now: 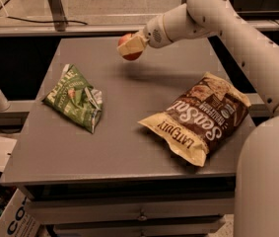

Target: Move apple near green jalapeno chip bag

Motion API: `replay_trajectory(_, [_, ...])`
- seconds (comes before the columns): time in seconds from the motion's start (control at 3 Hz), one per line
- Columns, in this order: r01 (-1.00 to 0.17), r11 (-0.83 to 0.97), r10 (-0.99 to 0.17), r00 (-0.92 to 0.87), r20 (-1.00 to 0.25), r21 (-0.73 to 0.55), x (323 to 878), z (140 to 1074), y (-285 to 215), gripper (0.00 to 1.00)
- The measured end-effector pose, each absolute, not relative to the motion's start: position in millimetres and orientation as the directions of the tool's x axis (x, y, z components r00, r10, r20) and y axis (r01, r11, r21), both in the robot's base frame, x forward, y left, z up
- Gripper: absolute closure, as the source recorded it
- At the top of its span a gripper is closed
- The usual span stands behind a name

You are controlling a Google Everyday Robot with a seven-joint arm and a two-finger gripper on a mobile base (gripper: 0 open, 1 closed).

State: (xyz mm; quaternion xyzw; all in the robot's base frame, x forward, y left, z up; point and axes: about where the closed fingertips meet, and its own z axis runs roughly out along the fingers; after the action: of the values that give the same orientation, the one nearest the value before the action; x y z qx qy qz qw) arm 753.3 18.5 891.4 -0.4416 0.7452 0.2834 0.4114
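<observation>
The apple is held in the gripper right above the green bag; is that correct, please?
Not quite: the gripper holds the apple over the bare far part of the table, well apart from the green bag, as the camera view shows.

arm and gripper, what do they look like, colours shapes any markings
The arm is smooth, rounded off-white tubing with small dark dots along its shell. The gripper, shut on the apple over the table's far side, has pale cream, blocky fingers. No cables show.

High downward view, hand (130,47) upper centre
</observation>
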Motion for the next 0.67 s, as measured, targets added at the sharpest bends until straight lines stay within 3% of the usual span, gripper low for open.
replay_trajectory(0.67, [-0.913,0.402,-0.465,-0.268,-0.843,0.069,696.7,882.0,63.8,1.0])
